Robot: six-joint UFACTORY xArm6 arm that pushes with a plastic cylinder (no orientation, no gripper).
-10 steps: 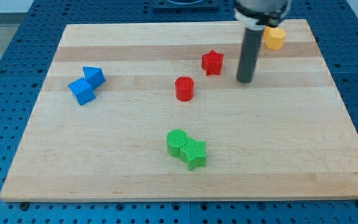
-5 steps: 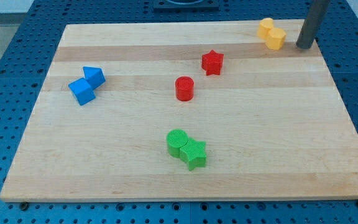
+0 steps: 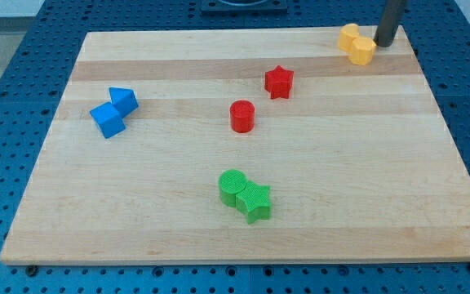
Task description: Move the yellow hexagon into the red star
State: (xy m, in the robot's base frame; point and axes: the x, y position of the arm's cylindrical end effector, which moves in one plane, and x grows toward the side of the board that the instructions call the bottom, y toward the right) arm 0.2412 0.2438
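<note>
The yellow hexagon (image 3: 362,51) sits near the board's top right corner, touching a second yellow block (image 3: 348,36) just up and left of it. The red star (image 3: 278,82) lies well to the left and lower, near the board's upper middle. My tip (image 3: 384,44) is right beside the yellow hexagon, on its right and slightly above; the dark rod rises out of the view's top.
A red cylinder (image 3: 241,116) stands below and left of the red star. Two blue blocks (image 3: 113,112) touch at the left. A green cylinder (image 3: 232,186) and green star (image 3: 254,202) touch at the lower middle. The wooden board (image 3: 365,180) lies on a blue pegboard.
My tip went from right of the red star up to the board's right edge, then left and up until it is next to the yellow hexagon. No block has moved.
</note>
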